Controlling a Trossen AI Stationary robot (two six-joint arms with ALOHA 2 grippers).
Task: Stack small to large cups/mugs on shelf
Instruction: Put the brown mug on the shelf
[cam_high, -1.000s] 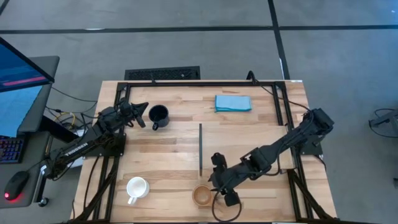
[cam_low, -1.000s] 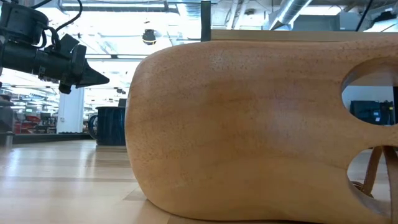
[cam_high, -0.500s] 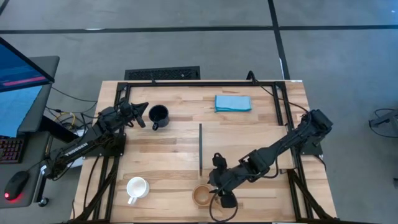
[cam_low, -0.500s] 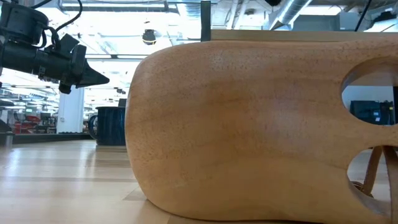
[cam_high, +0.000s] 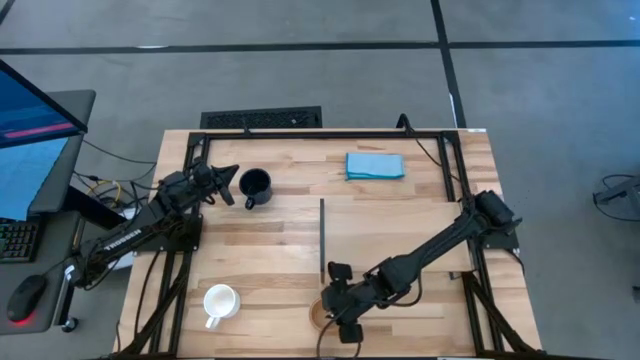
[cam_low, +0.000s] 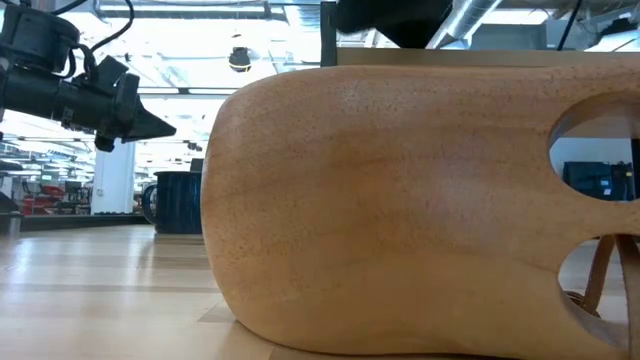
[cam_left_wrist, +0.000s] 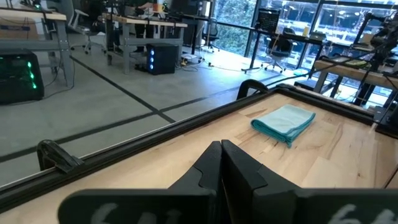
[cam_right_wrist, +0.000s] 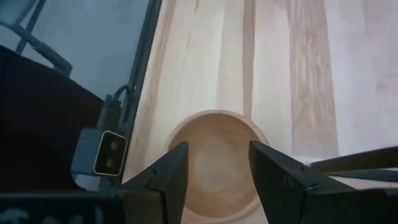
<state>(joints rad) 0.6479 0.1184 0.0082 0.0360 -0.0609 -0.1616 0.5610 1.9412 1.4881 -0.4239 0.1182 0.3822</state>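
Observation:
The small tan wooden cup (cam_high: 318, 317) stands upright near the table's near edge and fills the low view (cam_low: 400, 200), its handle to the right. My right gripper (cam_high: 338, 303) hangs open just above it. In the right wrist view (cam_right_wrist: 214, 165) one fingertip stands over each side of the cup's mouth (cam_right_wrist: 214, 168), with no contact showing. My left gripper (cam_high: 226, 184) is shut and waits beside the black mug (cam_high: 256, 185), toward the table's left. The white mug (cam_high: 219, 302) stands near the table's near-left corner. The shelf is a light wooden board right of mid-table, its left edge a thin black strip (cam_high: 322, 240).
A folded blue cloth (cam_high: 375, 165) lies toward the far edge, also seen in the left wrist view (cam_left_wrist: 283, 122). A black frame rail (cam_high: 320, 133) runs around the table. Bare wood lies between the shelf and the white mug.
My right gripper has moved toward the table's left and near edge and now sits over the wooden cup. Its dark body has come into the top of the low view. The cups have not moved.

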